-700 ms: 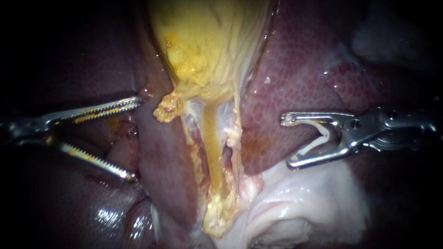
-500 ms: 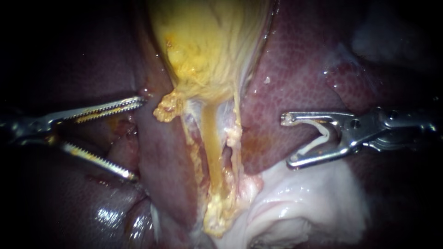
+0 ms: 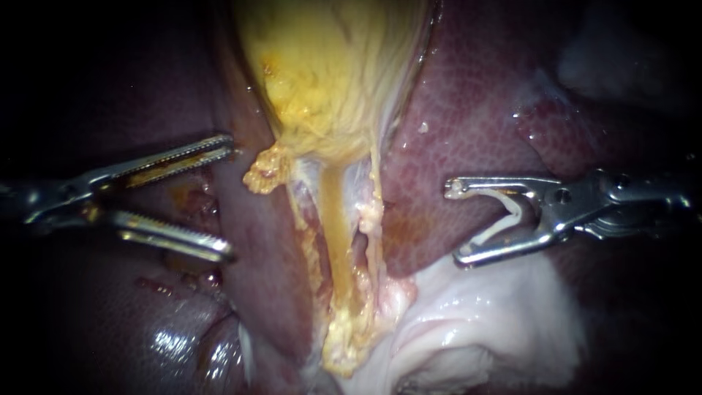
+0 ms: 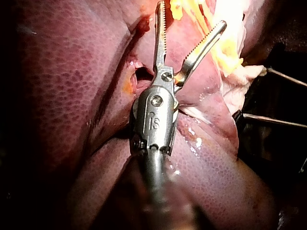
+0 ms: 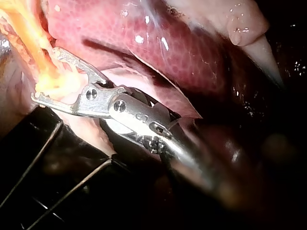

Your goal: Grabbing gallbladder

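Your left instrument [image 3: 228, 196] comes in from the left. Its claw is wide apart and holds nothing. Both halves have little teeth. The tips sit over a dark red fold of the liver [image 3: 475, 124], just beside the bottom end of the gallbladder [image 3: 329, 66]. From the left wrist camera, your left instrument [image 4: 191, 14] has its tips close to the yellow bits. I cannot tell if they touch.

The gallbladder is the big yellow bag at the top middle of the endoscope view. It lies between two parts of the liver. It gets thin at the bottom, where a thin yellow tube [image 3: 333, 212] runs down. There is a small yellow lump [image 3: 267, 168] on the side near your left instrument.

Your right instrument [image 3: 457, 224] comes in from the right. It is well apart from the gallbladder, over the liver and some pale white tissue [image 3: 482, 322]. Its claw stands apart, but a small white clip [image 3: 504, 219] curves from one half to the other, so the claw is holding the clip. From the right wrist camera, your right instrument [image 5: 46, 74] has yellow tissue just beyond its claw.
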`<state>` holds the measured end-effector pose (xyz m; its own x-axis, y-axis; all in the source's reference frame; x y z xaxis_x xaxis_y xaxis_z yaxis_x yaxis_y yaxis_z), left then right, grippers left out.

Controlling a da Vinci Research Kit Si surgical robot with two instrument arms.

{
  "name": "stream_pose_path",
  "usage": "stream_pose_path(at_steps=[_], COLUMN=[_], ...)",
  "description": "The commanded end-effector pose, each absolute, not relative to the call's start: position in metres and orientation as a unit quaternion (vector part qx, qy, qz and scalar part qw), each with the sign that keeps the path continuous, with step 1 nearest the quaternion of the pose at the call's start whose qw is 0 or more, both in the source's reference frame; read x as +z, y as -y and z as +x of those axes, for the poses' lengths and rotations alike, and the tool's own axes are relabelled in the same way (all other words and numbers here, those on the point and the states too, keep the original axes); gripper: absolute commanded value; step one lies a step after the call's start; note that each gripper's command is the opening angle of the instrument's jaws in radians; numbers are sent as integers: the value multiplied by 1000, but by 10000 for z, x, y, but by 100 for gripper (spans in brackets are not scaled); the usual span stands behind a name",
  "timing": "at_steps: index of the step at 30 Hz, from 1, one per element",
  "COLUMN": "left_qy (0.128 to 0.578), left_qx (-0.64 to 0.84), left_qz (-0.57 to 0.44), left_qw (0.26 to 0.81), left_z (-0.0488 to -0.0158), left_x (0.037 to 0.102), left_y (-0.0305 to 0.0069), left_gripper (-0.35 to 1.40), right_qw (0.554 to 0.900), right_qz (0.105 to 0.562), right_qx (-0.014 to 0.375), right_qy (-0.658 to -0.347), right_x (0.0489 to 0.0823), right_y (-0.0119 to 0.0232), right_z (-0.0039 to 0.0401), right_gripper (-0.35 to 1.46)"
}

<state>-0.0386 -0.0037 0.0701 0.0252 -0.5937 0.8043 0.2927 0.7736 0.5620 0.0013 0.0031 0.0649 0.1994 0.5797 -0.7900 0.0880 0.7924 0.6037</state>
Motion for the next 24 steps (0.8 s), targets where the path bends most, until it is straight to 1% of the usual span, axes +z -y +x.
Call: stream_pose_path(at_steps=[1,7,10,12,13,14,19,24], left_qy=[623,610,606,606,604,600,589,577], left_qx=[-317,-342,-351,-355,-359,-365,-390,-398], left_qz=[122,143,149,153,157,163,176,183], left_qw=[705,700,698,696,694,693,686,689], left_z=[-388,-399,-402,-401,-400,-399,-391,-386], left_x=[703,721,728,730,730,731,729,726], left_y=[36,29,26,25,24,24,22,20], left_gripper=[68,54,37,7,-20,-35,-35,-35], right_qw=[724,724,724,724,724,724,724,724], right_qz=[274,274,274,274,274,274,274,274], right_qx=[170,170,170,170,170,170,170,170], right_qy=[-610,-610,-610,-610,-610,-610,-610,-610], right_x=[649,649,648,648,648,648,648,648], right_y=[-31,-31,-31,-31,-31,-31,-31,-31], right_z=[13,13,13,13,13,13,13,13], right_gripper=[60,60,60,60,60,60,60,60])
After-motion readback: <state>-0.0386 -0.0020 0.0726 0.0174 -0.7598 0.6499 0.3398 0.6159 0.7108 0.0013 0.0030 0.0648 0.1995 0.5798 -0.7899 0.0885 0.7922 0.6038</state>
